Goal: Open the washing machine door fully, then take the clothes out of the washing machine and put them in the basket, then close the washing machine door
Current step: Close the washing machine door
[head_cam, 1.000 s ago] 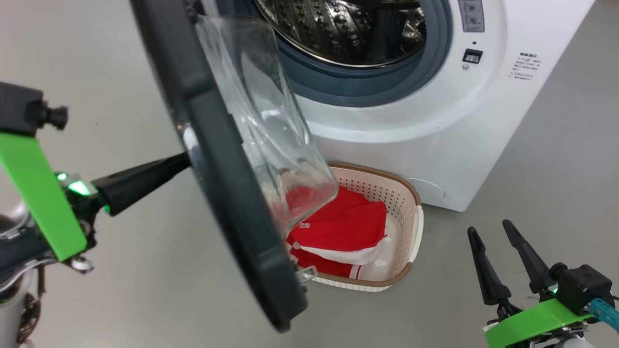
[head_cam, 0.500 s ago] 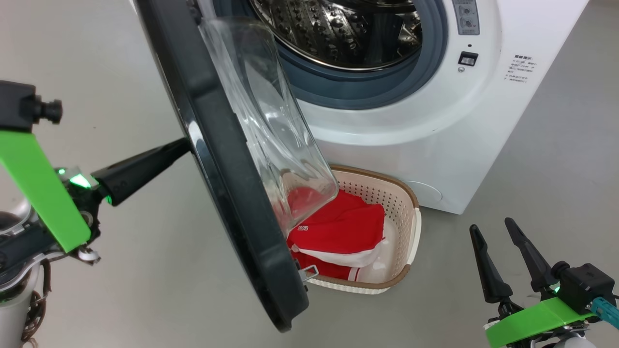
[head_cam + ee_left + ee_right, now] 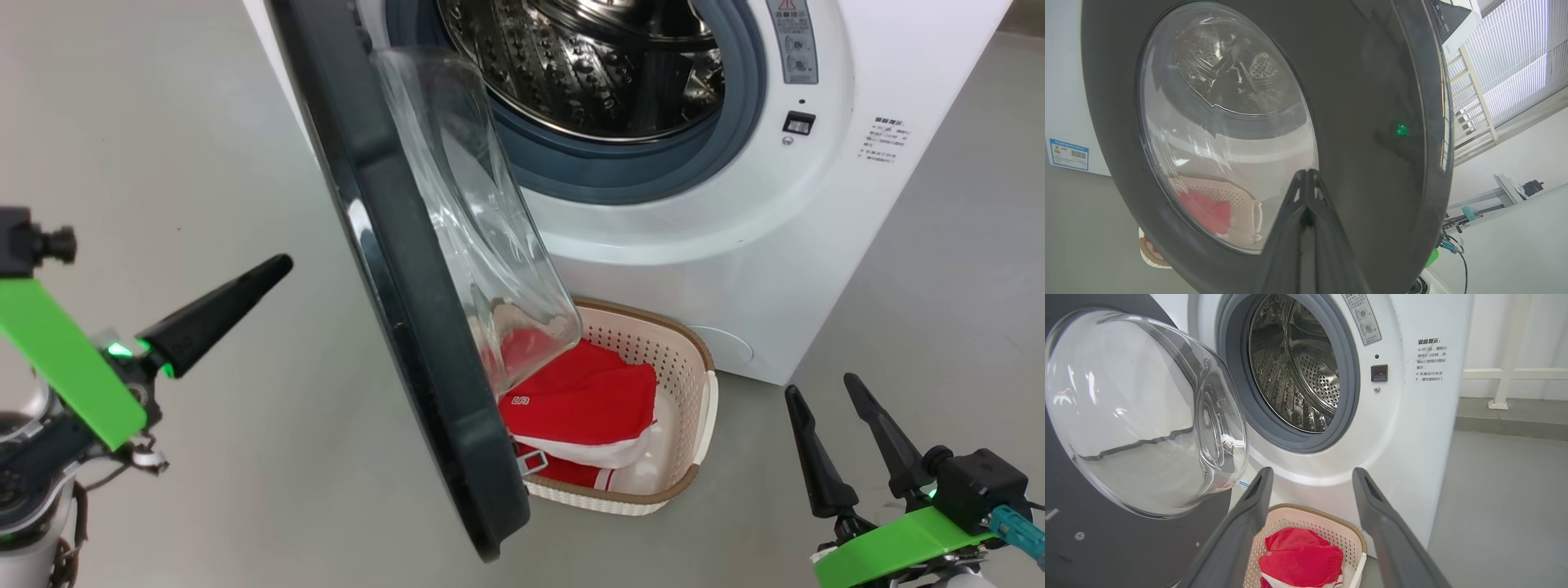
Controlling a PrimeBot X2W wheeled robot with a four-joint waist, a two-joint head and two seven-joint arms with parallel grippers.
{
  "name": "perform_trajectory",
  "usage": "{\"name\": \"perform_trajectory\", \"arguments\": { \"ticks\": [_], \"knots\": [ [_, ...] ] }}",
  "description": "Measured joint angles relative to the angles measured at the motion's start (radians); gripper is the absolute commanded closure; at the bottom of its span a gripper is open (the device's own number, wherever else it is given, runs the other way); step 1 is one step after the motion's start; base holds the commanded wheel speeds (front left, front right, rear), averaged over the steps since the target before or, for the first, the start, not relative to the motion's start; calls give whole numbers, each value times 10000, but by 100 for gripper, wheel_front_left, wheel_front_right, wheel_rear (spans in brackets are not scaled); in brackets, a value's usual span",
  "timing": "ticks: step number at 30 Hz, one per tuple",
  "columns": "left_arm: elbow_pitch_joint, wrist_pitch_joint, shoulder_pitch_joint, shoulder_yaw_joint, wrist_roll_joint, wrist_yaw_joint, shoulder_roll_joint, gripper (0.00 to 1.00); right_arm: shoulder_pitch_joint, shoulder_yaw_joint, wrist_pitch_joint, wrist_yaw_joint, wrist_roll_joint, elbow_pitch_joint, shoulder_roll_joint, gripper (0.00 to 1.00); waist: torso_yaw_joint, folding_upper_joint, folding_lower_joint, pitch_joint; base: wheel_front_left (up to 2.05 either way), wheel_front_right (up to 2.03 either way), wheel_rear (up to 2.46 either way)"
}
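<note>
The washing machine [image 3: 735, 229] stands with its steel drum [image 3: 588, 65] exposed. The washing machine door [image 3: 408, 286] hangs partly open, its glass bowl [image 3: 482, 237] facing the drum. Below the opening, the basket [image 3: 694, 384] on the floor holds the red clothes [image 3: 588, 400]. My left gripper [image 3: 277, 265] is shut and empty, pointing at the door's outer black face [image 3: 1363, 122] with a small gap. My right gripper [image 3: 820, 386] is open and empty at the lower right, off the basket. In the right wrist view its fingertips [image 3: 1312, 473] frame the basket [image 3: 1310, 508] and clothes [image 3: 1302, 555].
Grey floor surrounds the machine on both sides. A white railing [image 3: 1506, 371] runs along the wall to the right of the machine. Window blinds [image 3: 1515, 61] and a metal frame [image 3: 1498, 192] show past the door's edge in the left wrist view.
My left gripper's tip lay against the door's outer face; now it is drawn back left, clear of it. The door stands slightly nearer the machine. The head view has shifted a little.
</note>
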Motion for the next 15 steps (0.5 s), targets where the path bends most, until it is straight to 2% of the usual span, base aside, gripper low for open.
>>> {"name": "perform_trajectory", "arguments": {
  "ticks": [1, 2, 15],
  "knots": [
    [35, -90, 92, 23, 0, 0, 10, 2, 14, 17, 0, 0, 0, 0, 2, 0, 13, 0, 0, -27, 0, 0, 0],
    [96, -211, 174, 65, -4, 0, 12, 0, 21, 35, 0, 0, 0, 8, 6, 0, 24, 0, 0, -50, 0, 0, 0],
    [1126, -1871, 1298, 742, -111, 0, 27, 0, 142, 105, 0, 0, 0, 29, 33, 0, 51, 0, 0, -199, 0, 0, 0]
  ]
}}
